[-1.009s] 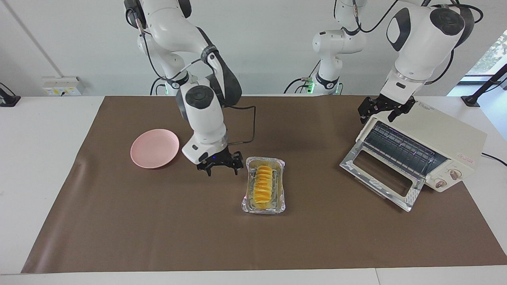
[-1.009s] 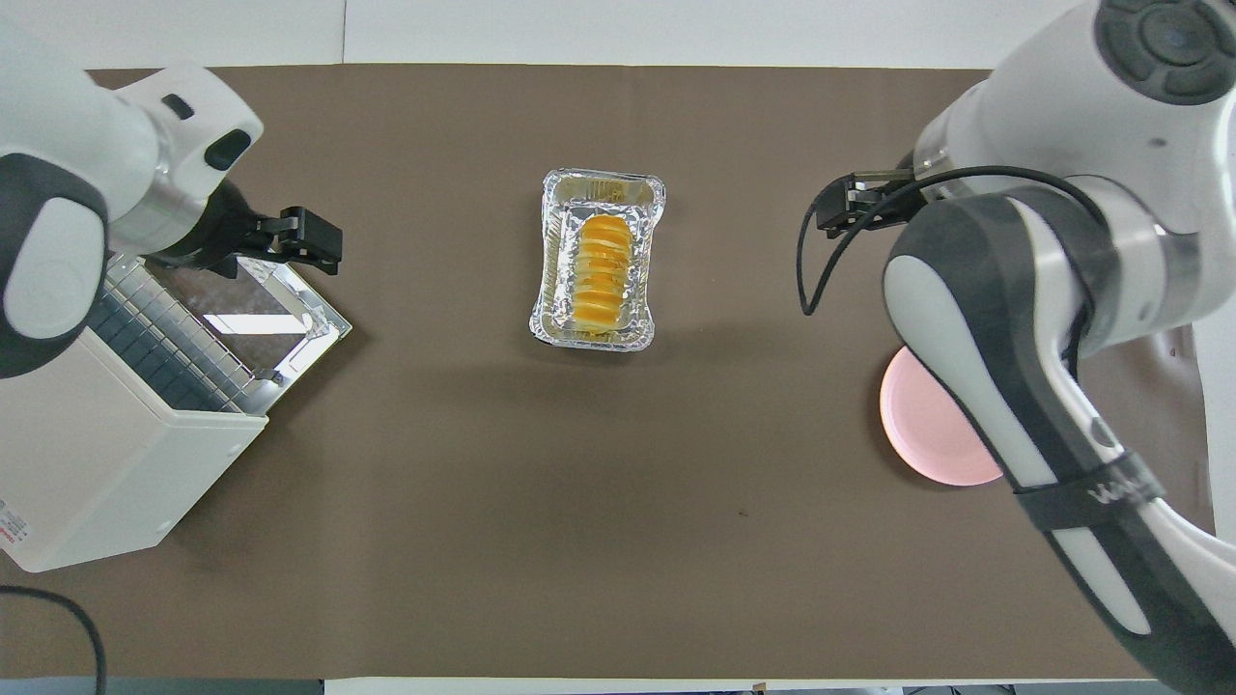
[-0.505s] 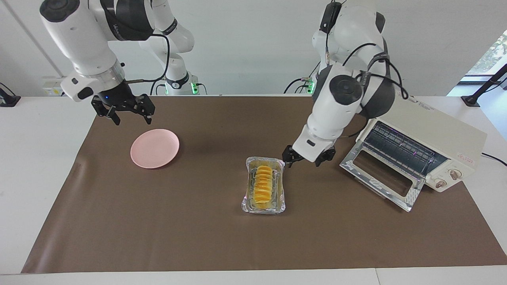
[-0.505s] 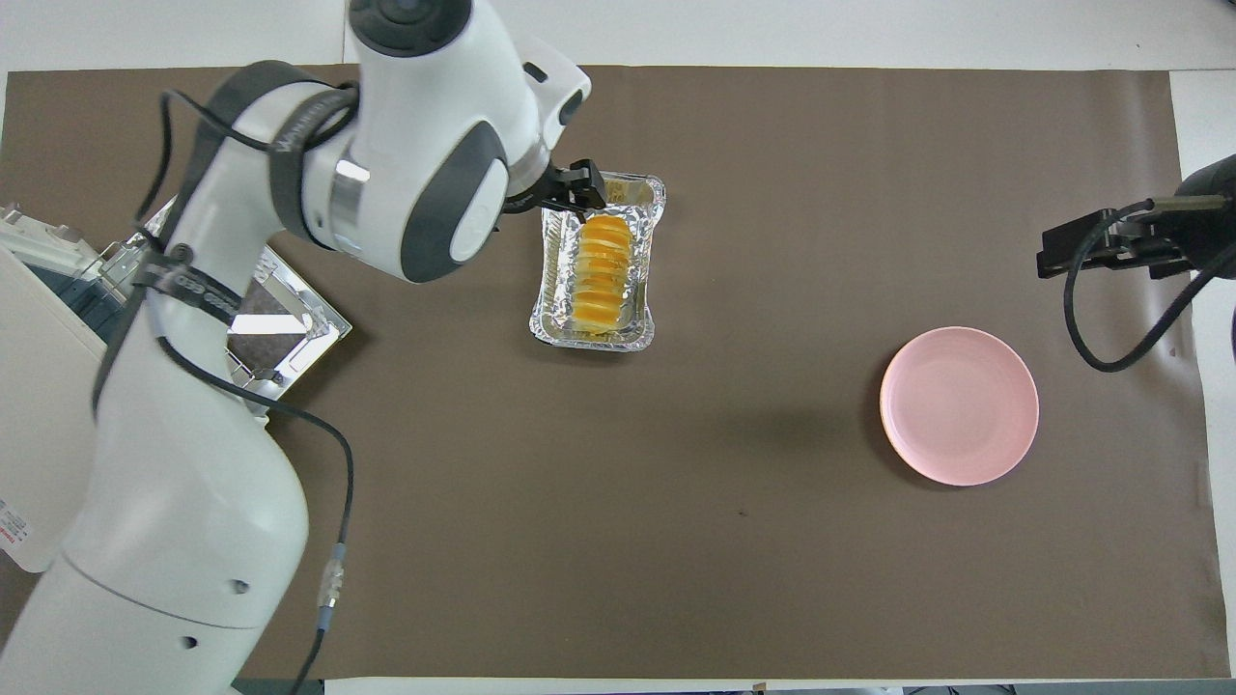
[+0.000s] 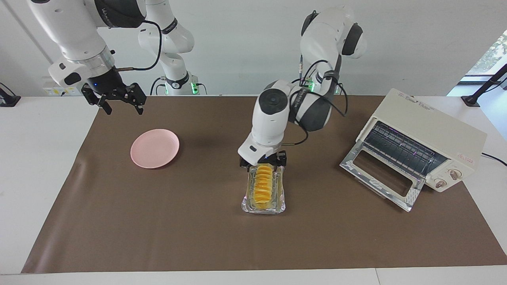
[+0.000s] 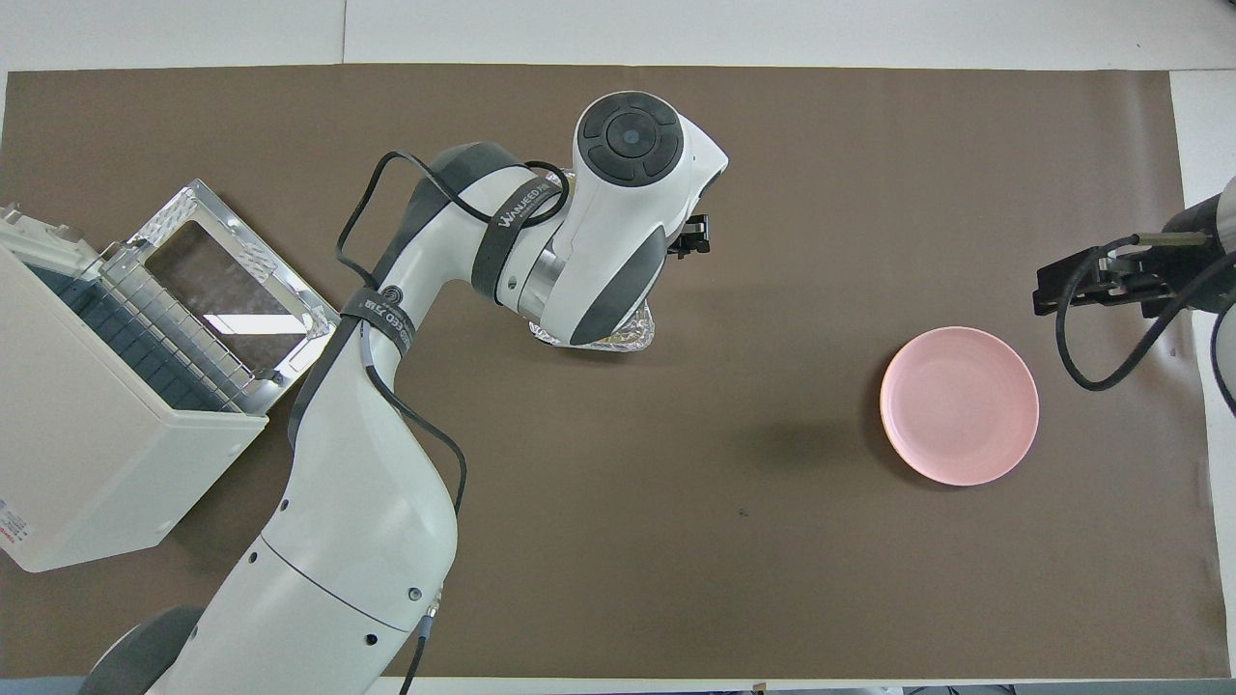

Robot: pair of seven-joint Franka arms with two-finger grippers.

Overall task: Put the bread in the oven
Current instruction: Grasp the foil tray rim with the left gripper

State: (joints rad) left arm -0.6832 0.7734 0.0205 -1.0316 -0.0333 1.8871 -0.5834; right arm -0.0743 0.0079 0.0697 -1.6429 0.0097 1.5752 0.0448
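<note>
The left gripper hangs low at centre frame of the facing view, over the robot-side end of the crinkled foil tray; its fingers stand spread with nothing between them, though whether they touch the tray's rim is hard to tell. In the tray lies the bread, a ridged yellow-orange loaf. At right of that view the boxy cream oven has its shiny glass door dropped open, with bare brown mat between it and the tray. The right gripper, at upper left, waits open and empty above the mat's edge near the smooth round pink plate.
</note>
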